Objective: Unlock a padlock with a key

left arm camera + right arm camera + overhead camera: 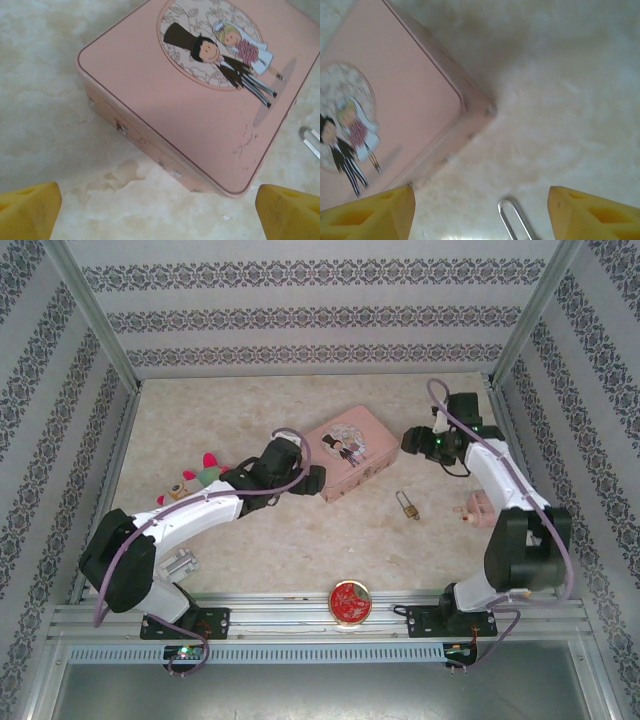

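The small brass padlock (407,505) lies on the table right of centre, its thin silvery shackle (512,220) pointing toward the pink box. That shackle also pokes in at the right edge of the left wrist view (310,140). My left gripper (312,482) hovers at the near-left corner of the pink box, open, yellow fingertips (30,207) wide apart with bare table between them (157,215). Beyond the padlock, by the box's right corner, my right gripper (412,440) is open and holds nothing (480,212). I cannot make out the key.
The pink picture tin box (347,453) lies at the centre back between both grippers. A round red tin (350,602) sits at the near edge. A small pink object (478,508) lies right of the padlock. A red and green toy (200,475) lies at the left.
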`<state>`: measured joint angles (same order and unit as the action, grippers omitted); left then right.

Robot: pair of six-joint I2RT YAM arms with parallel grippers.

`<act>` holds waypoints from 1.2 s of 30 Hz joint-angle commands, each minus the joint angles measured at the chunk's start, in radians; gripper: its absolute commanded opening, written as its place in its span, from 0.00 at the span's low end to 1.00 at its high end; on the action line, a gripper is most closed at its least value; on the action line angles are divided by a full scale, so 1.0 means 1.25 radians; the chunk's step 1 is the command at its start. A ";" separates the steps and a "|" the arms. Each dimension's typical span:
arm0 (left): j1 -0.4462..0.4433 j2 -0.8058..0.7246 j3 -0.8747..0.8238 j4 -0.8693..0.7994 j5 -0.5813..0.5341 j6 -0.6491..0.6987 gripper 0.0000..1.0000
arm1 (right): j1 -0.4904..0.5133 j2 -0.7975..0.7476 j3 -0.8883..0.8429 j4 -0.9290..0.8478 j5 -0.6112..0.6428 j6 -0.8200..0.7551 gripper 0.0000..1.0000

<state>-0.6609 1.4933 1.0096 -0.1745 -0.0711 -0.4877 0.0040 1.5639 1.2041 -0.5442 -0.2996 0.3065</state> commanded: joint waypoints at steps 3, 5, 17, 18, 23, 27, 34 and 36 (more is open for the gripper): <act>0.040 0.025 -0.001 0.080 0.097 -0.098 0.99 | 0.016 0.151 0.121 0.069 -0.057 -0.016 0.70; 0.045 0.040 0.006 0.077 0.104 -0.102 1.00 | 0.021 0.203 0.164 0.078 -0.066 -0.015 0.70; 0.054 0.151 0.062 0.083 0.150 -0.093 0.83 | 0.101 0.251 0.133 0.131 -0.081 0.031 0.50; 0.056 0.162 0.070 0.086 0.151 -0.089 0.81 | 0.109 0.239 0.113 0.140 -0.073 0.039 0.48; 0.074 0.207 0.116 0.092 0.164 -0.074 0.71 | 0.149 0.177 0.014 0.179 -0.040 0.110 0.46; 0.087 0.234 0.150 0.090 0.167 -0.054 0.68 | 0.190 0.129 -0.057 0.205 0.007 0.169 0.47; 0.107 0.223 0.157 0.085 0.168 -0.045 0.72 | 0.263 0.039 -0.156 0.233 0.094 0.247 0.52; 0.111 0.204 0.142 0.084 0.157 -0.041 0.76 | 0.269 0.011 -0.176 0.231 0.113 0.258 0.55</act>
<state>-0.5148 1.7901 1.1725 -0.1154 0.0849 -0.5678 0.3035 1.6184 1.0210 -0.2489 -0.1585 0.5686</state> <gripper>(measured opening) 0.748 0.543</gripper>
